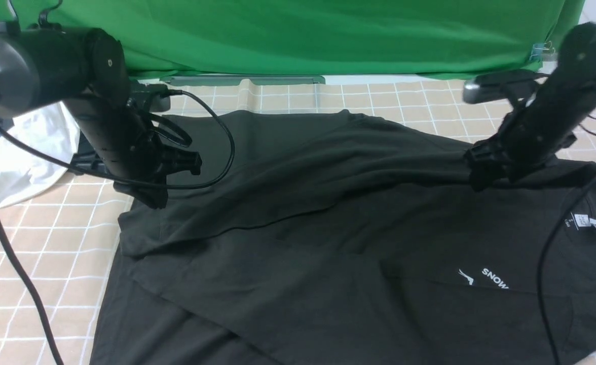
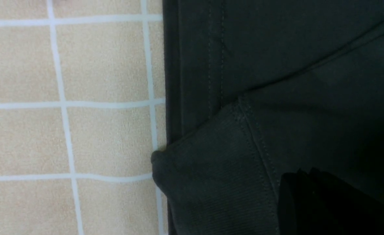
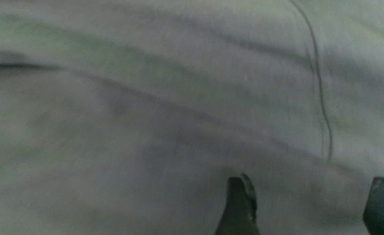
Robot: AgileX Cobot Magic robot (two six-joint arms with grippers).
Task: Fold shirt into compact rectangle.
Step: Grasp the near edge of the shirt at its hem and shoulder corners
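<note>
The black shirt (image 1: pixel 328 243) lies spread over the checked tablecloth, its far half folded forward in a long ridge. The white chest print (image 1: pixel 493 278) and neck label (image 1: pixel 584 221) show at the right. My left gripper (image 1: pixel 148 200) sits at the shirt's left edge. In the left wrist view its fingers (image 2: pixel 304 178) are together, holding nothing just above the shirt (image 2: pixel 228 182). My right gripper (image 1: pixel 480 180) rests at the ridge's right end. There its fingers stand wide apart (image 3: pixel 311 186) over the cloth (image 3: pixel 146 114) and grip nothing.
A white garment (image 1: pixel 29 152) lies at the far left behind the left arm. A green backdrop (image 1: pixel 328 35) closes off the rear. The tan checked tablecloth (image 1: pixel 39 253) shows bare left of the shirt. A black cable (image 1: pixel 546 263) hangs across the shirt's right side.
</note>
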